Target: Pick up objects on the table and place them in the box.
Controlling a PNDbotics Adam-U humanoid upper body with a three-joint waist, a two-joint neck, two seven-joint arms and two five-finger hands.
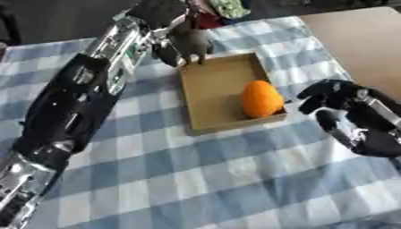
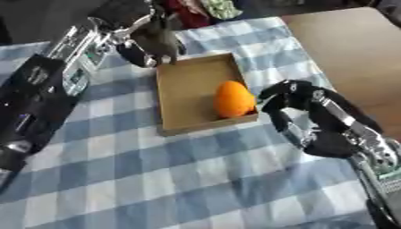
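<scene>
While the right hand [image 2: 301,109] hangs just beside the box [image 1: 208,91], fingers curled and holding nothing, the orange fruit [image 1: 261,99] lies inside, against the wall nearest that hand. Left hand [image 1: 188,44] sits at the box's far corner, fingers pointing down, gripping a grey soft toy.
</scene>
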